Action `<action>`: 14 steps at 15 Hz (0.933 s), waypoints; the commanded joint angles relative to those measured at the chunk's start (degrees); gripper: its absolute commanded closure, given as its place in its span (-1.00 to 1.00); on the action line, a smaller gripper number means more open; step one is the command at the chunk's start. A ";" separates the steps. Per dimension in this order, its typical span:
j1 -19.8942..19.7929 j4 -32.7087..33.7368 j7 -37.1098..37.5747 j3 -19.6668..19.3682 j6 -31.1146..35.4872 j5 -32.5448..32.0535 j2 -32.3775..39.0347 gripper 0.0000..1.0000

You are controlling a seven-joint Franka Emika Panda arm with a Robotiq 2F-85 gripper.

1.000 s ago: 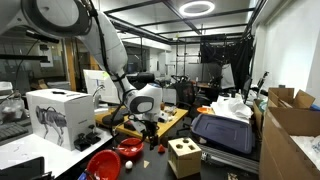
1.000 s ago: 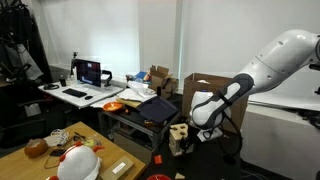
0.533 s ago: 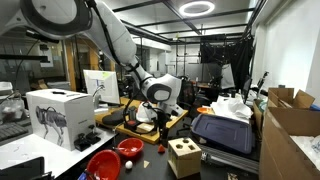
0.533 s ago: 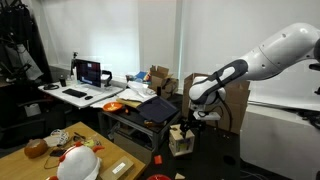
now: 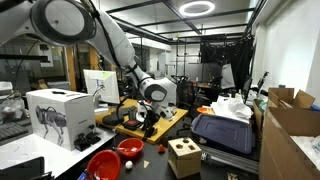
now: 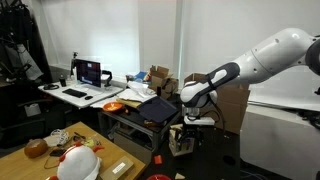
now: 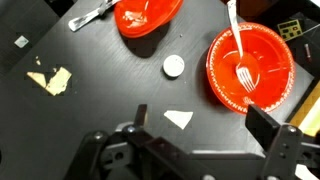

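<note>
A ring light [image 5: 198, 7] glows at the upper middle of an exterior view; a white wall [image 6: 130, 30] rises behind a desk [image 6: 72, 97] at middle left.

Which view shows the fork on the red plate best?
The wrist view. It looks down on the fork, white against the red plate, with the tines near the plate's middle and the handle reaching past the rim. In both exterior views the fork is too small to make out.
</note>
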 commanded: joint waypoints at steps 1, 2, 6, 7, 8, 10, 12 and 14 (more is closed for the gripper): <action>2.61 0.39 5.81 0.33 -0.31 3.99 2.37 -1.00; 3.17 -0.24 6.87 0.57 0.57 5.35 3.01 -1.00; 4.41 -4.72 10.75 0.45 5.26 10.45 2.96 -1.00; 4.72 -7.09 11.60 0.29 7.66 11.48 1.72 -1.00; 4.72 -9.08 12.05 0.25 10.02 12.55 0.55 -1.00; 3.54 -2.83 13.40 -1.04 8.30 11.88 3.03 -1.00; 3.17 -0.91 14.07 -1.74 7.79 11.07 3.12 -1.00; 3.28 -1.47 12.27 -1.25 9.70 11.13 4.00 -1.00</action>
